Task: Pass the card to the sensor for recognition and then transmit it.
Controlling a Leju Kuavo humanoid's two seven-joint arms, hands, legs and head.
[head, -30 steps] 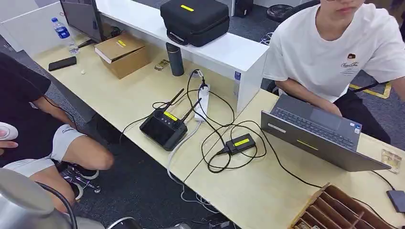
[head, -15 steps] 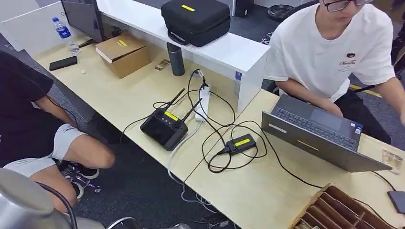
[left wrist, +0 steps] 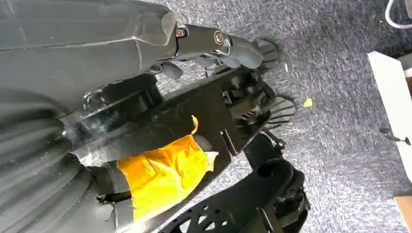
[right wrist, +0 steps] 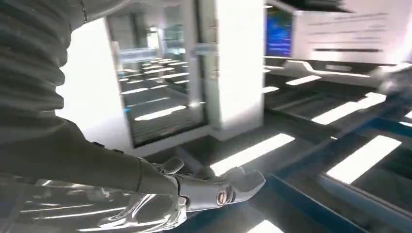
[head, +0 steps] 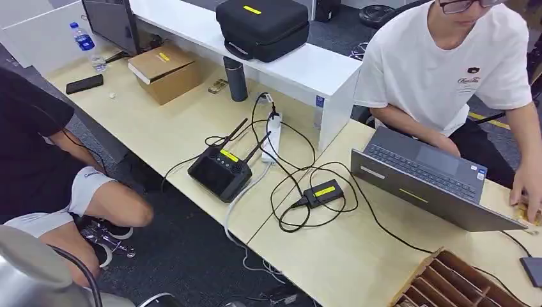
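I am holding nothing in my right robot hand [right wrist: 209, 189], its fingers loosely spread. Whether my left robot hand [left wrist: 214, 46] is spread or curled, I cannot tell. I cannot tell where the card is lying; I am guessing the slotted box [head: 460, 281] holds it. Reaching for the sensor [head: 323, 192], I would risk snagging the cables [head: 287, 185] looping around it, or bumping the person's hand [head: 527, 192] beside the laptop [head: 422, 182]. On the bench [head: 358, 256] I am counting one sensor, one laptop, two boxes and one controller [head: 220, 169], with two people near.
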